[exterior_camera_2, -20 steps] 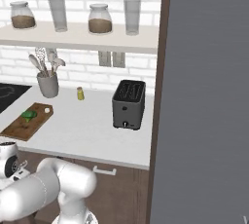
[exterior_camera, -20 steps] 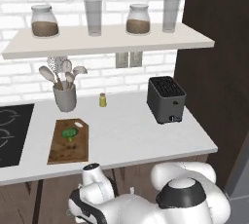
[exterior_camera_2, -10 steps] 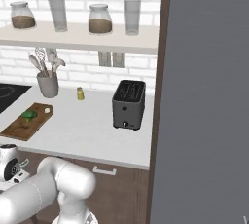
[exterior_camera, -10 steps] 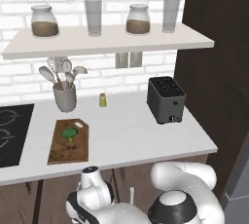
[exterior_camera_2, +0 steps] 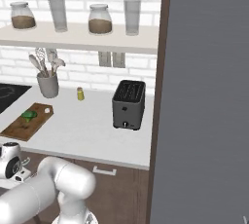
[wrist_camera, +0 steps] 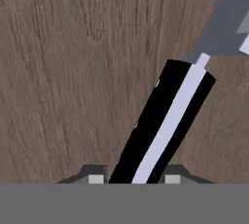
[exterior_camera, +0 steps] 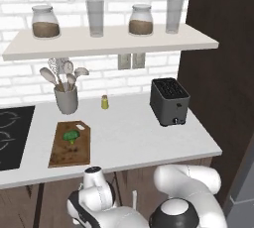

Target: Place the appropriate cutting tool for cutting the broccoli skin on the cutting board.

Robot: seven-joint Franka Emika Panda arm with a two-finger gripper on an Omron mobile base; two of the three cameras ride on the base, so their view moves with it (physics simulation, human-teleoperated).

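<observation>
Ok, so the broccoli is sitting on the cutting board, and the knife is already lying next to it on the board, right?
Not quite. The broccoli is on the cutting board, but the knife is not on it. The hand view shows its black handle running between the fingertips of the gripper, against a brown wood-grain surface. In the left base view the board carries only the broccoli.
</observation>
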